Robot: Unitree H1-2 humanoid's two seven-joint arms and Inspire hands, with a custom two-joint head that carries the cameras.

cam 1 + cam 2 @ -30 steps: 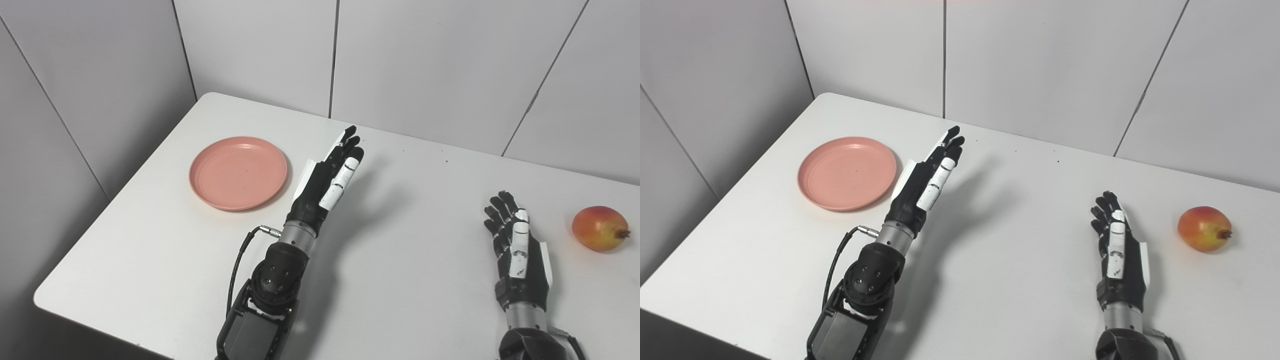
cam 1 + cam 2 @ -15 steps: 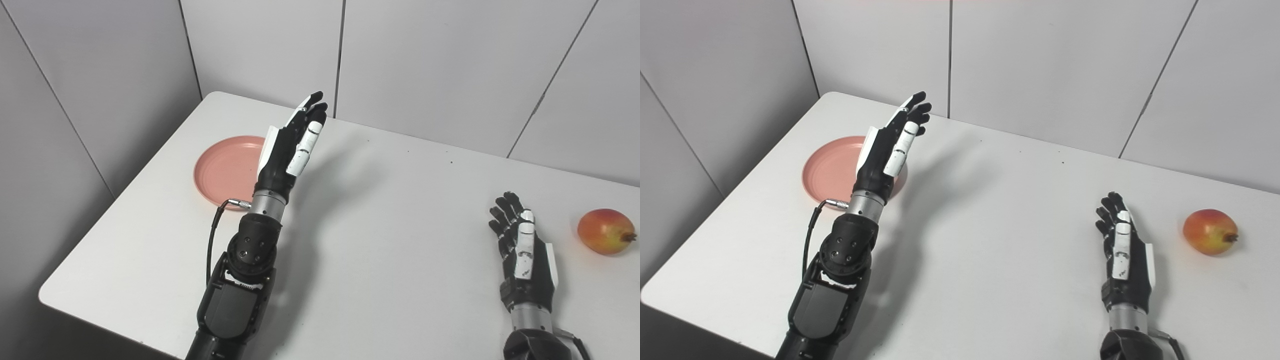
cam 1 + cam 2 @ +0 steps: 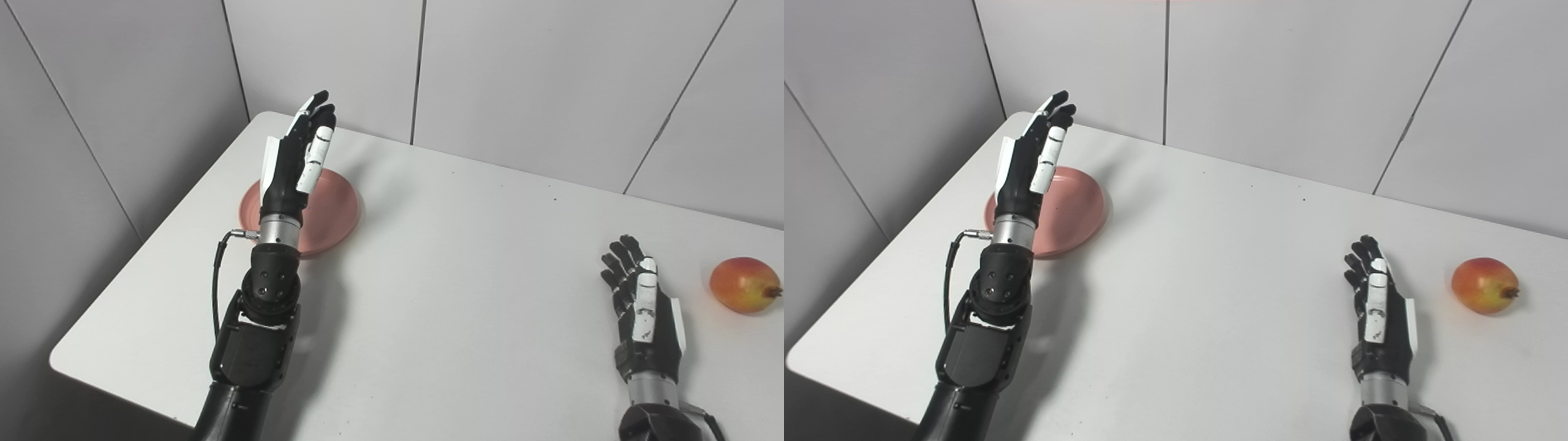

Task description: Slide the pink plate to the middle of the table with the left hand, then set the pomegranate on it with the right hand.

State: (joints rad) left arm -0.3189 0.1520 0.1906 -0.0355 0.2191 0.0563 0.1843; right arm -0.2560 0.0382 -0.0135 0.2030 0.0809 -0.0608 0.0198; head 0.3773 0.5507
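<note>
Left eye view: The left hand (image 3: 293, 160) is raised above the table (image 3: 441, 288), fingers straight, close together and pointing up toward the far left corner, holding nothing. It stands in front of the pink plate (image 3: 334, 205), covering the plate's left part. The pink plate lies flat near the table's left edge, toward the far left corner. The right hand (image 3: 643, 318) is low over the table near the right end of the front edge, fingers extended and slightly spread, empty. The pomegranate (image 3: 742, 285) lies on the table near the right edge, apart from the right hand.

Right eye view: The left hand (image 3: 1028, 165) again overlaps the pink plate (image 3: 1075, 211); contact cannot be determined. The right hand (image 3: 1379, 318) is empty, well apart from the pomegranate (image 3: 1482, 286). No legible brand, label or writing appears in either view.
</note>
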